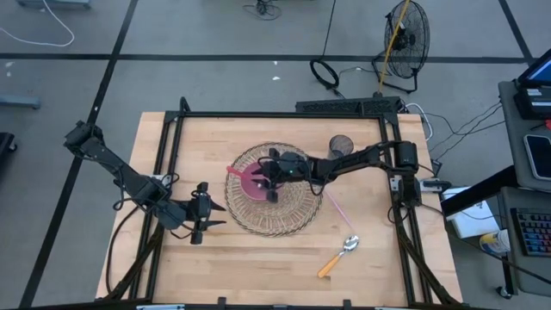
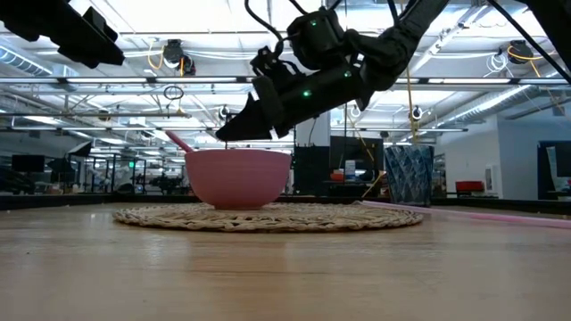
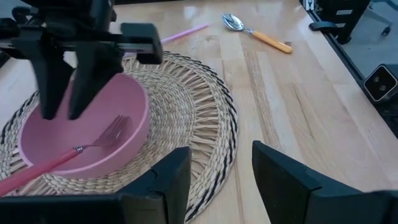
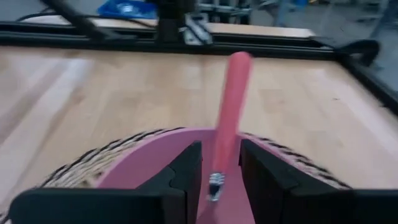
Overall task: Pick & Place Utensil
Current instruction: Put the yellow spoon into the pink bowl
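A fork with a pink handle [image 3: 93, 146] lies in the pink bowl [image 3: 118, 106]. Its tines are inside and its handle [image 1: 234, 170] leans out over the rim. The bowl [image 1: 256, 181] stands on a round woven placemat [image 1: 275, 215]. My right gripper [image 1: 271, 176] hovers just above the bowl, pointing left and slightly down and open. Its fingers [image 3: 56, 87] stand on either side of the fork's line, above it and clear of it. In the right wrist view the handle [image 4: 230, 99] shows between the fingers. My left gripper [image 1: 207, 222] waits open beside the placemat's left edge.
A spoon with an orange handle [image 1: 340, 254] lies on the table near the right front. A thin pink stick [image 1: 336, 207] lies at the placemat's right edge. A dark mesh cup [image 1: 341, 145] stands behind the placemat. Bare wood shows along the near edge.
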Available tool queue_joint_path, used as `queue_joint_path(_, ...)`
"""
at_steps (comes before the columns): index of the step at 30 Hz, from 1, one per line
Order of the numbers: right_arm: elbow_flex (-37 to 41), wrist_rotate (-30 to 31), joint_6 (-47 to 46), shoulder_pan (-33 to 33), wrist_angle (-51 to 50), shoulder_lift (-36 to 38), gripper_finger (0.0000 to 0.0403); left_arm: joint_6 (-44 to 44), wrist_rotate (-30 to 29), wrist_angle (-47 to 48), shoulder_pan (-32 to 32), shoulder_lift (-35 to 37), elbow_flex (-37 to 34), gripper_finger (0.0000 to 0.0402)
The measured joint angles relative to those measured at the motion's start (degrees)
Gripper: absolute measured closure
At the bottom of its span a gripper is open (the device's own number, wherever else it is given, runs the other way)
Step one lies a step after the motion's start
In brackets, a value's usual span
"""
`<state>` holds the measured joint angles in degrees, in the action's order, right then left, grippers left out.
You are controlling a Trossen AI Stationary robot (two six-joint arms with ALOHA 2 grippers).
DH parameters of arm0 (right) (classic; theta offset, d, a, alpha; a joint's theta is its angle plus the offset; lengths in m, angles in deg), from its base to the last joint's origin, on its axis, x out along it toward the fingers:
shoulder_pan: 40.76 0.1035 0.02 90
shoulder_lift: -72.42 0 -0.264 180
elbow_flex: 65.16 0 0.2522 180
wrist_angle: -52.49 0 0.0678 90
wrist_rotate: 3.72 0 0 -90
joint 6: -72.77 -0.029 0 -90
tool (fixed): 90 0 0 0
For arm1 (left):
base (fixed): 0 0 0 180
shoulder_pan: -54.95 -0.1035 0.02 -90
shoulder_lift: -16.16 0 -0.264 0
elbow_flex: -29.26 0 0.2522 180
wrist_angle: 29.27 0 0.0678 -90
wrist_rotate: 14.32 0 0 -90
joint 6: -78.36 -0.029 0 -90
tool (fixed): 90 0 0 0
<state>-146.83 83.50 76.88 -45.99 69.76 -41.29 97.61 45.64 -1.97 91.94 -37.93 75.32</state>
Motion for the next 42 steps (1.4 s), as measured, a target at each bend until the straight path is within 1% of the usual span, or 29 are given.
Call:
queue_joint_path(2, -0.01, -1.83, 0.11, 0.25, -1.25, 0.24, 0.0303, 0.24, 0.00, 0.15, 0.00, 0.00, 0.00, 0.0231)
queue_joint_path(4, 0.00, -2.30, 1.21, 0.68, -4.50, 1.53, 0.0302, 0.42, 0.02, 0.41, 0.00, 0.00, 0.00, 0.0231)
queue_joint_path(7, -0.03, -1.73, 3.94, 1.58, -8.21, 4.04, 0.0303, 0.42, 0.04, 0.48, 0.01, 0.00, 0.01, 0.0231)
queue_joint_path(14, -0.07, -1.74, 5.52, 2.58, -19.02, 12.65, 0.0302, 0.47, 0.03, 0.46, 0.02, 0.00, 0.02, 0.0231)
queue_joint_path(18, 0.03, -1.70, 5.58, 3.25, -26.16, 15.94, 0.0303, 0.50, 0.02, 0.37, 0.02, 0.00, 0.02, 0.0231)
queue_joint_path(25, 0.02, -1.58, 5.58, 5.60, -35.69, 20.04, 0.0303, 0.55, 0.00, 0.22, 0.00, -0.02, 0.02, 0.0231)
queue_joint_path(32, 0.11, -1.74, 4.43, 10.39, -47.12, 23.66, 0.0303, 0.77, 0.00, -0.11, 0.01, -0.02, 0.04, 0.0231)
queue_joint_path(38, 2.88, -1.76, 1.35, 15.44, -51.41, 25.95, 0.0303, 0.59, -0.13, -0.13, 0.02, -0.02, 0.04, 0.0231)
queue_joint_path(42, 6.28, -1.76, -0.79, 18.91, -51.26, 27.66, 0.0303, 0.90, -0.50, -0.34, 0.00, -0.02, 0.04, 0.0231)
